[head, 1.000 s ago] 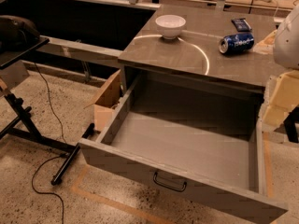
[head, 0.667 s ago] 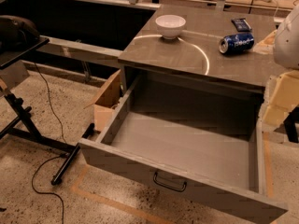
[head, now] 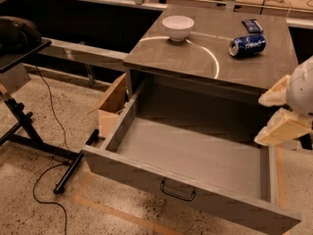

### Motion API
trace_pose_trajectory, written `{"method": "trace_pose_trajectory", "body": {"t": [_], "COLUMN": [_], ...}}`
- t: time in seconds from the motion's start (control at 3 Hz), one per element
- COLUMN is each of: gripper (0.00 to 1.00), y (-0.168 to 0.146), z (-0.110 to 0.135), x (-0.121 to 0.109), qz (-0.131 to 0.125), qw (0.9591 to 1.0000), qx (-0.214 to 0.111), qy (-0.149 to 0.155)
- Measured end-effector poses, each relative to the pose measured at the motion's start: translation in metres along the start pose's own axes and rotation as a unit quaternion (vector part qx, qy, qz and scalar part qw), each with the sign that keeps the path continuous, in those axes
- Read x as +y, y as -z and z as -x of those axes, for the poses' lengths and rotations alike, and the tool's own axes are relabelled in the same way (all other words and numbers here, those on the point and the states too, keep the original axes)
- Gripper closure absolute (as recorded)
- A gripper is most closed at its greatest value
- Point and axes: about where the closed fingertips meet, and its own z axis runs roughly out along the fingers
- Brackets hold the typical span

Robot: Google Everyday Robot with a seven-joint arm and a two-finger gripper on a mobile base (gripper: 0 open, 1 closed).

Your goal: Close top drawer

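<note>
The top drawer (head: 195, 155) of the grey cabinet is pulled far out toward me. Its inside is bare. Its flat grey front panel (head: 146, 177) carries a small dark loop handle (head: 177, 191) at the centre. My gripper (head: 259, 121) hangs at the right edge of the view, above the drawer's right side wall and just in front of the cabinet top's edge. Its two cream fingers (head: 283, 129) are spread apart and hold nothing. The gripper is well away from the handle and the front panel. The lower drawers are hidden.
On the cabinet top (head: 195, 58) stand a white bowl (head: 178, 27), a blue can (head: 247, 45) lying on its side and a small dark packet (head: 252, 25). An open cardboard box (head: 113, 106) sits left of the drawer. A black stand (head: 29, 131) and cable (head: 49, 199) lie on the floor at left.
</note>
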Motion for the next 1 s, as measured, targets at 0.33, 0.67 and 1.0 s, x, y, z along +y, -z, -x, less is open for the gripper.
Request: {"method": "trace_pose_trajectory", "body": {"t": [0.33, 0.67, 1.0], "gripper": [0.65, 0.88, 1.00], "y": [-0.046, -0.077, -0.098], "z": [-0.022, -0.039, -0.056], "x": [0.017, 0.036, 0.060], "qz": [0.006, 0.021, 0.045], "qw": [0.9999, 0.9996, 0.9985], "qx": [0.000, 0.010, 0.024], "qy": [-0.012, -0.014, -0.020]}}
